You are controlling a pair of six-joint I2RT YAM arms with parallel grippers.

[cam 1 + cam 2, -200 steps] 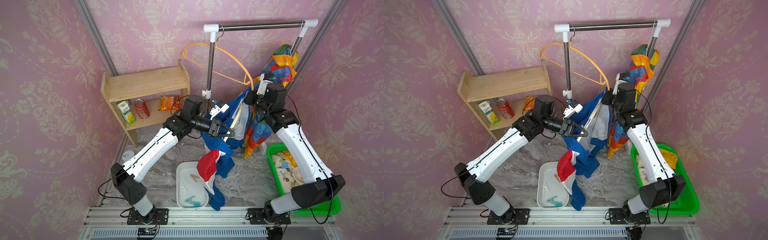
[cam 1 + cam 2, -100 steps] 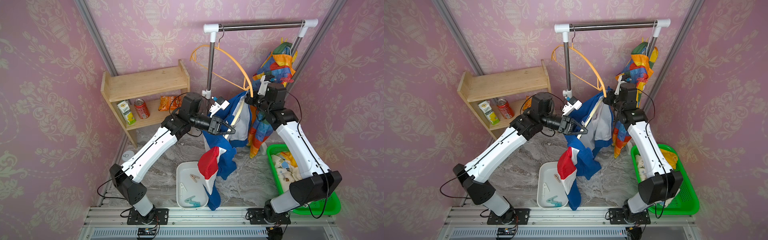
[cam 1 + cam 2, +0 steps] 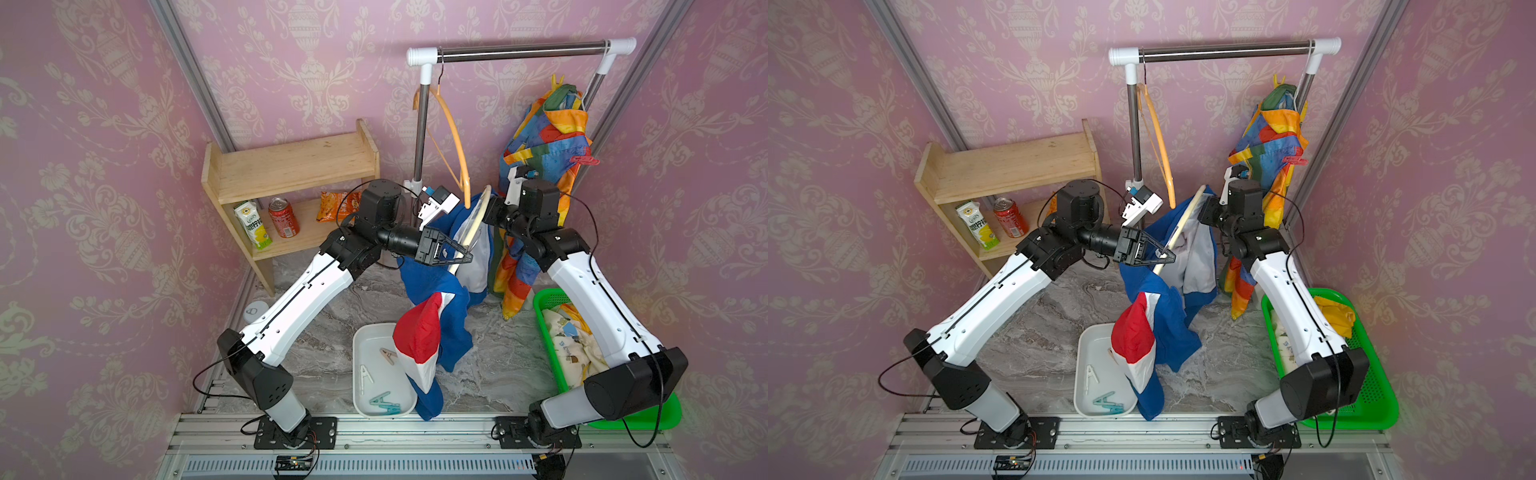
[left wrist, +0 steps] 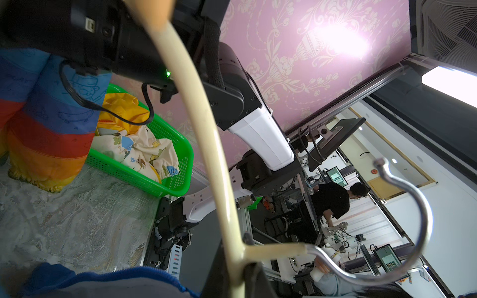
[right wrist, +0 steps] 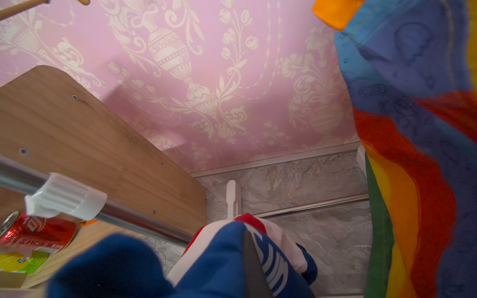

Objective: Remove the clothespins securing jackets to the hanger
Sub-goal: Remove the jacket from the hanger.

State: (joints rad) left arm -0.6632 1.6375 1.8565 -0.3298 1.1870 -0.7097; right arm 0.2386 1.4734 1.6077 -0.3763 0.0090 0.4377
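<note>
Already three plastic clothespins (image 3: 365, 376), beige, white and teal, lie in the white oblong tray (image 3: 360, 332) on the marble-patterned worktop (image 3: 328, 332). A red clothespin (image 3: 584, 160) sits clipped on the rainbow patchwork jacket (image 3: 548, 137) hanging from the steel rail (image 3: 519, 49). Above the tray droops the blue, red and white jacket (image 3: 432, 291) on a cream curved hanger (image 3: 473, 226). The left tool (image 3: 465, 255) is clenched on the hanger's neck, and the right tool (image 3: 492, 212) is clenched on blue fabric.
</note>
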